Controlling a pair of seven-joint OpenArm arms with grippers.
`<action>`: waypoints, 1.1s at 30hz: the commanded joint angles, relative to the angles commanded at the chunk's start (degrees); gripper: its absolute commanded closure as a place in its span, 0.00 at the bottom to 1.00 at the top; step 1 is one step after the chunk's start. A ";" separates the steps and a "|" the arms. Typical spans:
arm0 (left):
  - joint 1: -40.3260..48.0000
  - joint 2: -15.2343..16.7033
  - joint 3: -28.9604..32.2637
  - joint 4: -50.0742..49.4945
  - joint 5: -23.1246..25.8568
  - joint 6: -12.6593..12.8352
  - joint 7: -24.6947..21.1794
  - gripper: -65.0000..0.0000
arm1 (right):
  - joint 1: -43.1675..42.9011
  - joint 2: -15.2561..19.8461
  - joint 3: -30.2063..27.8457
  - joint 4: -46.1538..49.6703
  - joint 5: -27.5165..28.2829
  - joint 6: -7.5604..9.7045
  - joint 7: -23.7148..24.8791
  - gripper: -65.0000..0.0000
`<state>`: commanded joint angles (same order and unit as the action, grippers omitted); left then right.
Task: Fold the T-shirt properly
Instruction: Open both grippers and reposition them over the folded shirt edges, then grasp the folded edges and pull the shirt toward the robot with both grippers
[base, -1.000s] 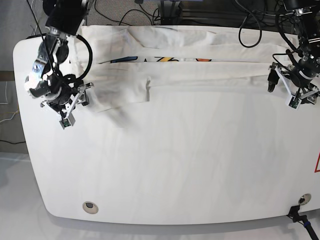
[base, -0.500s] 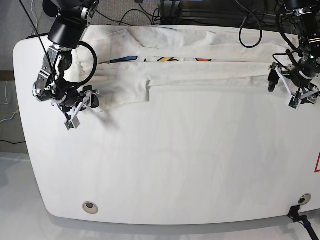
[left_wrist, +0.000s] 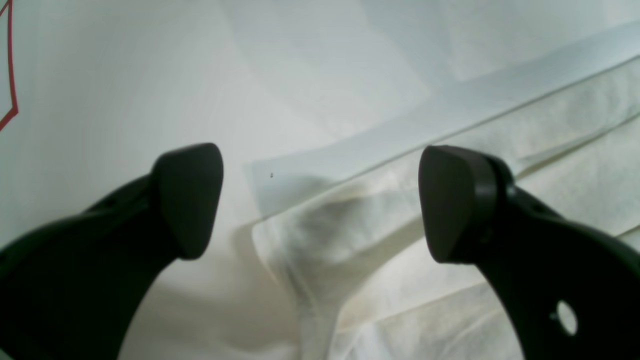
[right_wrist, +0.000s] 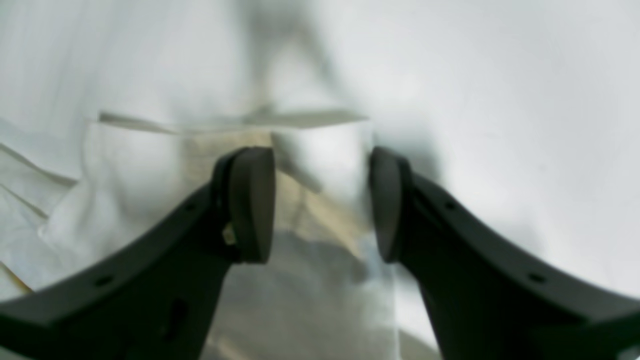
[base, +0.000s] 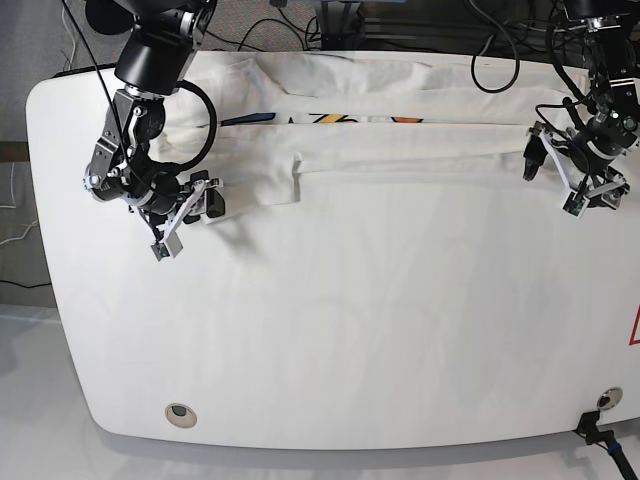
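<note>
The white T-shirt (base: 400, 150) lies folded in a long band along the table's far side, with a thin strip of coloured print showing near its upper fold. My right gripper (base: 187, 224) hovers at the band's left end, over a loose flap. In the right wrist view that gripper (right_wrist: 320, 205) is open, with rumpled T-shirt cloth (right_wrist: 150, 175) lying below its fingers. My left gripper (base: 553, 180) is at the band's right end. In the left wrist view it (left_wrist: 320, 200) stands wide open over a corner of the T-shirt (left_wrist: 375, 280).
The white table (base: 350, 330) stretches toward the near edge, with a round hole (base: 180, 412) at the front left. A red marking (base: 635, 330) sits at the right edge and a black clamp (base: 600, 435) at the front right corner. Cables hang behind the table.
My right gripper has moved right, from beside the shirt's left end to over its loose flap, which lies as before. My left gripper has shifted slightly left.
</note>
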<state>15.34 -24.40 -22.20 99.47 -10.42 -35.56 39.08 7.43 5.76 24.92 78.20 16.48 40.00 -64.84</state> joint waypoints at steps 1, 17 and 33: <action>0.00 0.00 0.00 0.00 0.00 0.00 0.00 0.10 | -0.09 0.00 0.00 0.00 0.00 0.00 0.00 0.54; 2.20 0.00 -1.76 6.86 -0.26 0.00 0.00 0.10 | -0.97 0.26 -0.09 0.26 7.12 0.00 -3.60 1.00; 7.65 1.14 -1.67 7.82 -0.09 0.00 0.00 0.10 | -5.71 0.44 -1.23 18.81 21.54 0.00 -14.42 1.00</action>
<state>22.99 -23.25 -23.87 107.30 -10.51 -35.56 39.08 1.71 6.20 23.69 97.01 38.02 40.00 -79.25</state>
